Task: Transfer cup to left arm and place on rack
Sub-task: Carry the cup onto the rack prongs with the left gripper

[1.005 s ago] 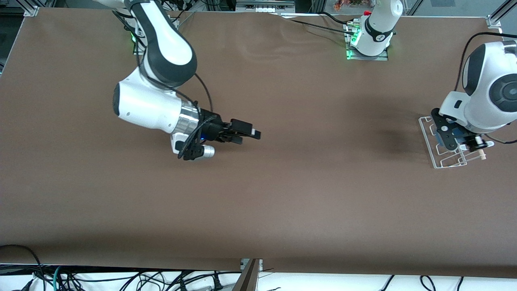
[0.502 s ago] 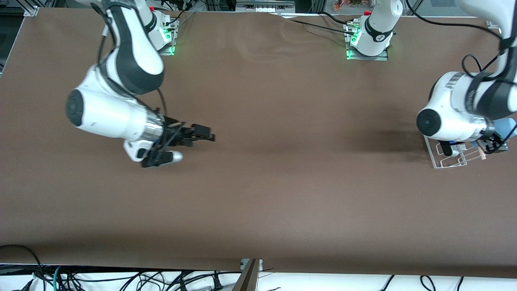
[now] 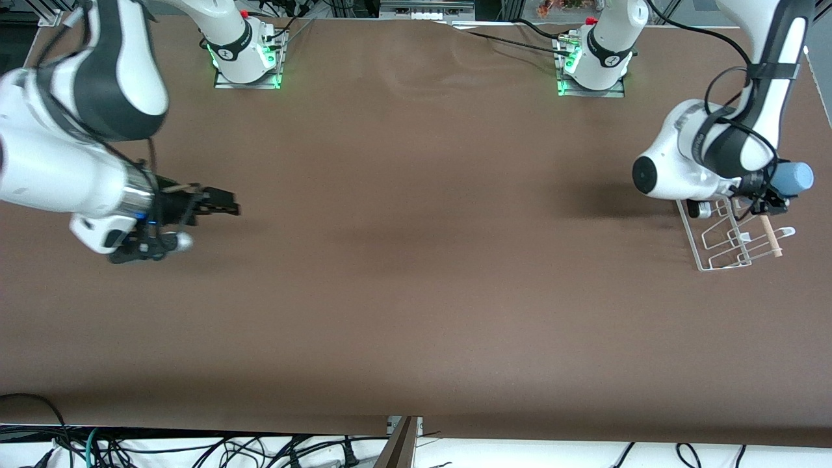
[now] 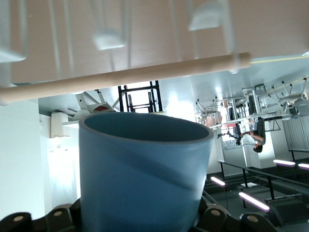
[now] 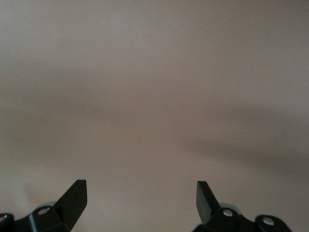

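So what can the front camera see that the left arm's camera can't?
Only the front view shows both arms, the open right gripper over bare table, and the whole rack. Only the left wrist view looks into the cup's open mouth, with room lights past it. Both show the blue cup held in the left gripper over the rack's dowel.

Two white Franka arms with dark grey joint bands and black two-finger grippers.
Glossy white shells wrap both arms; a bare metal ring sits just back from the fingers of the right gripper (image 3: pixel 224 209). Black cables loop along the wrists. The left gripper (image 3: pixel 770 198) is black too. Both bases glow green on metal plates, with red caps. Silver screws dot the black knuckles at each finger root.
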Available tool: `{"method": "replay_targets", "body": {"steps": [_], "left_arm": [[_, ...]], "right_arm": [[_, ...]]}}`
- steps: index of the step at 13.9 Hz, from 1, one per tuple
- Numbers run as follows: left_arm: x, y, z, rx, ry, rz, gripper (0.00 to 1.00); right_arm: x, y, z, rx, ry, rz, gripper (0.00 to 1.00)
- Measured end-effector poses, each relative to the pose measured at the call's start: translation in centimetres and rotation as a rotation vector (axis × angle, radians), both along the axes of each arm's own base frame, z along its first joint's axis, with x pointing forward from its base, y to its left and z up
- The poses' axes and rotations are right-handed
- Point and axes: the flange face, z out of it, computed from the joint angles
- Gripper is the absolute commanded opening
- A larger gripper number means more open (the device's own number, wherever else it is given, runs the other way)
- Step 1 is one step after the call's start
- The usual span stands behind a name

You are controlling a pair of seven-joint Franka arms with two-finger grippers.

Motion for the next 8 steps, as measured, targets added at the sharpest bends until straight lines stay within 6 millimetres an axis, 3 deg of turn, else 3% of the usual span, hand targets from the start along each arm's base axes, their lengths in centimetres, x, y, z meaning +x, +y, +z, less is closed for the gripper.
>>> {"method": "replay_targets", "body": {"steps": [2,5,8], "left_arm": [[-2.0,-0.7,-1.4,0.016,0.004,-0.008,0.0],[-4.5,-0.9,-3.8,0.054,-0.014,-0.035,0.0],[-5.8,-0.8,-4.9,0.065,-0.024,-0.036,0.0]], "right_arm": [[-1.0,-2.8,2.0,-0.093,0.004,0.037,1.0],[-3.3,-4.9,6.0,-0.214,-0.018,0.073,1.0],[-6.4,-11.0,9.0,-0.215,-0.095,-0.034,1.0]]}}
